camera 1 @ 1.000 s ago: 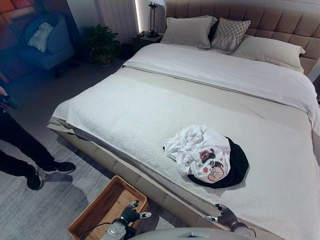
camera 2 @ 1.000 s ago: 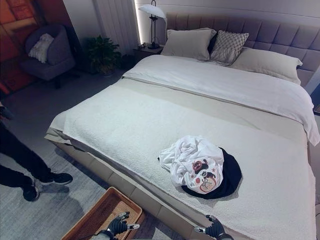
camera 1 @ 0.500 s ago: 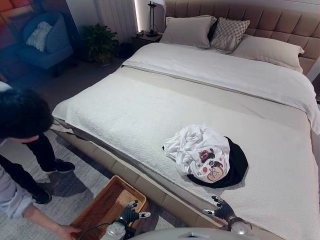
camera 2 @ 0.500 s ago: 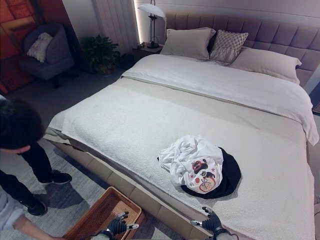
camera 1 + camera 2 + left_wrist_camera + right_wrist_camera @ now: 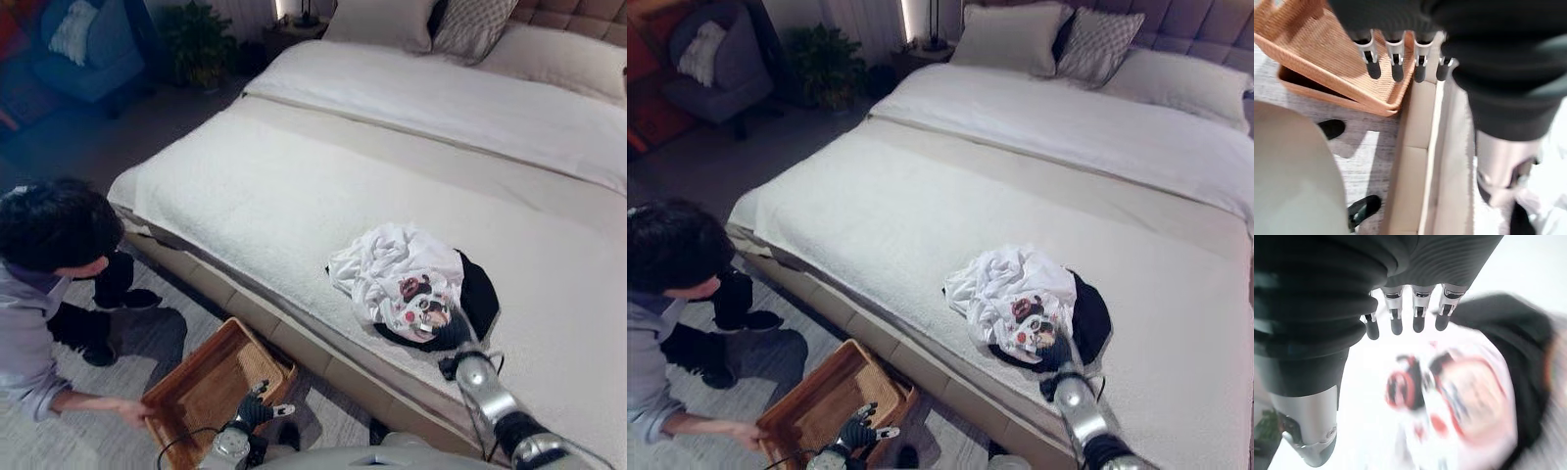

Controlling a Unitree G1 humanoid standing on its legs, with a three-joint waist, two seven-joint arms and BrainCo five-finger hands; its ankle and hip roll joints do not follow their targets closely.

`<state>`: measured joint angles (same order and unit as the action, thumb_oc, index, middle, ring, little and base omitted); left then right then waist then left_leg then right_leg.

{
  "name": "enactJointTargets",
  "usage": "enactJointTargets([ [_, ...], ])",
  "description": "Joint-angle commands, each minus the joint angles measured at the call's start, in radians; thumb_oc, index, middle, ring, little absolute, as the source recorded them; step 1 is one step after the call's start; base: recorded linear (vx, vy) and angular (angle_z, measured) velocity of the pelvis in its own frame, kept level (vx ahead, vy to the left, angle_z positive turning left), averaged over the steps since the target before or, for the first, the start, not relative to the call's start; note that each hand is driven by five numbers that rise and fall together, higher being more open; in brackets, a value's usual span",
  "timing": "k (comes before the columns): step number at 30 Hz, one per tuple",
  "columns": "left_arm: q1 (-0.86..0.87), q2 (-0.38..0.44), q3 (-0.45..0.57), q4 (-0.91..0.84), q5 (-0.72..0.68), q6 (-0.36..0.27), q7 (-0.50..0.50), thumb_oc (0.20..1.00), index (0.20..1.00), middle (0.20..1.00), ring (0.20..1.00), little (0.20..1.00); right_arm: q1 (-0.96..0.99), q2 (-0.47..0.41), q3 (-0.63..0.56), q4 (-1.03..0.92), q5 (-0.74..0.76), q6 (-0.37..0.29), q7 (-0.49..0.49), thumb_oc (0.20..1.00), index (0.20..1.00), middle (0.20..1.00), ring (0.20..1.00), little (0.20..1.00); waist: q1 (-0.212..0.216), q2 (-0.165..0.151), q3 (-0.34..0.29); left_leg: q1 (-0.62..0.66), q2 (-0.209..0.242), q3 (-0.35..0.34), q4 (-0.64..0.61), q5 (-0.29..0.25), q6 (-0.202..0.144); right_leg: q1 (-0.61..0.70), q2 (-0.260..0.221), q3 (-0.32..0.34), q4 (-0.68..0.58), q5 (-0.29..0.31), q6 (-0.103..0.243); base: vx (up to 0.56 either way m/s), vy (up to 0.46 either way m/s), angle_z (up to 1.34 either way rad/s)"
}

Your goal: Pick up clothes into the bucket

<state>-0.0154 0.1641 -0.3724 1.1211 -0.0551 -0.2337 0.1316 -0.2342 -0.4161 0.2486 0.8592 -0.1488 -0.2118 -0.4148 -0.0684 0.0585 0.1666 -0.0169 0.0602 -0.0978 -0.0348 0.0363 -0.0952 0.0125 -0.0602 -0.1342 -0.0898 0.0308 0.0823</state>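
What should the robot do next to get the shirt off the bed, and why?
Probably lower the right hand and close its fingers on the white shirt. That hand hangs open just over the shirt, not gripping it, and the basket waits on the floor by the left hand.

The left hand [image 5: 1400, 29] hangs with straight fingers [image 5: 1396, 61] over the wicker basket [image 5: 1327, 73] beside the bed [image 5: 1422, 161].

The shirt [image 5: 407, 279] is white with a red and black cartoon print, lying over a black garment [image 5: 480, 299]. The bed [image 5: 294, 196] has a cream blanket, the basket [image 5: 211, 387] is orange-brown wicker, and one pillow [image 5: 475, 24] is checked grey
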Motion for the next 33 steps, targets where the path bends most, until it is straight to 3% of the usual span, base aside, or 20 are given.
enactJointTargets([
  [1,-0.076,0.003,-0.039,0.007,-0.02,-0.043,0.026,1.0,1.0,1.0,1.0,1.0,-0.147,-0.042,0.021,0.112,-0.028,0.002,-0.059,1.0,1.0,1.0,1.0,1.0,0.015,-0.066,0.053,-0.067,-0.056,0.006,0.038,-0.018,0.045,-0.084,-0.055,0.003,0.141,-0.058,0.037,-0.04,0.01,0.08],
  [11,-0.128,-0.022,-0.109,-0.024,-0.097,-0.04,0.042,1.0,1.0,1.0,1.0,1.0,-0.385,-0.101,0.139,0.424,-0.042,0.074,-0.039,1.0,1.0,1.0,1.0,1.0,0.048,-0.007,0.147,-0.165,-0.066,-0.027,0.04,0.017,0.048,-0.209,-0.068,0.0,0.218,-0.071,0.027,-0.01,0.002,0.07],
  [23,-0.191,-0.044,-0.176,-0.09,-0.15,-0.032,0.034,1.0,1.0,1.0,1.0,1.0,-0.554,-0.176,0.197,0.555,-0.064,0.135,0.01,1.0,1.0,1.0,1.0,1.0,0.065,0.047,0.246,-0.265,-0.072,-0.075,0.033,0.059,0.045,-0.344,-0.096,-0.023,0.32,-0.091,0.017,-0.03,-0.022,0.09],
  [24,-0.195,-0.042,-0.182,-0.101,-0.155,-0.034,0.034,1.0,1.0,1.0,1.0,1.0,-0.566,-0.182,0.2,0.55,-0.061,0.134,0.01,0.934,0.934,0.934,0.934,0.934,0.066,0.049,0.255,-0.274,-0.074,-0.077,0.037,0.06,0.045,-0.353,-0.097,-0.022,0.326,-0.091,0.017,-0.04,-0.025,0.07],
  [25,-0.201,-0.043,-0.182,-0.102,-0.158,-0.034,0.033,1.0,1.0,1.0,1.0,1.0,-0.575,-0.186,0.203,0.546,-0.06,0.133,0.01,0.395,0.395,0.395,0.395,0.395,0.066,0.05,0.262,-0.283,-0.075,-0.078,0.042,0.059,0.045,-0.363,-0.097,-0.019,0.333,-0.092,0.016,-0.03,-0.02,0.05],
  [26,-0.207,-0.045,-0.187,-0.108,-0.163,-0.036,0.032,1.0,1.0,1.0,1.0,1.0,-0.587,-0.19,0.207,0.542,-0.06,0.132,0.007,0.2,0.2,0.2,0.2,0.2,0.066,0.052,0.27,-0.291,-0.076,-0.079,0.048,0.059,0.046,-0.373,-0.098,-0.016,0.339,-0.091,0.015,-0.02,-0.004,0.06],
  [33,-0.227,-0.044,-0.195,-0.112,-0.17,-0.043,0.046,1.0,1.0,1.0,1.0,1.0,-0.665,-0.202,0.228,0.466,-0.046,0.11,-0.031,0.2,0.2,0.2,0.2,0.2,0.059,0.042,0.292,-0.308,-0.079,-0.079,0.076,0.05,0.047,-0.402,-0.102,0.003,0.377,-0.103,0.016,-0.01,0.001,0.06],
])
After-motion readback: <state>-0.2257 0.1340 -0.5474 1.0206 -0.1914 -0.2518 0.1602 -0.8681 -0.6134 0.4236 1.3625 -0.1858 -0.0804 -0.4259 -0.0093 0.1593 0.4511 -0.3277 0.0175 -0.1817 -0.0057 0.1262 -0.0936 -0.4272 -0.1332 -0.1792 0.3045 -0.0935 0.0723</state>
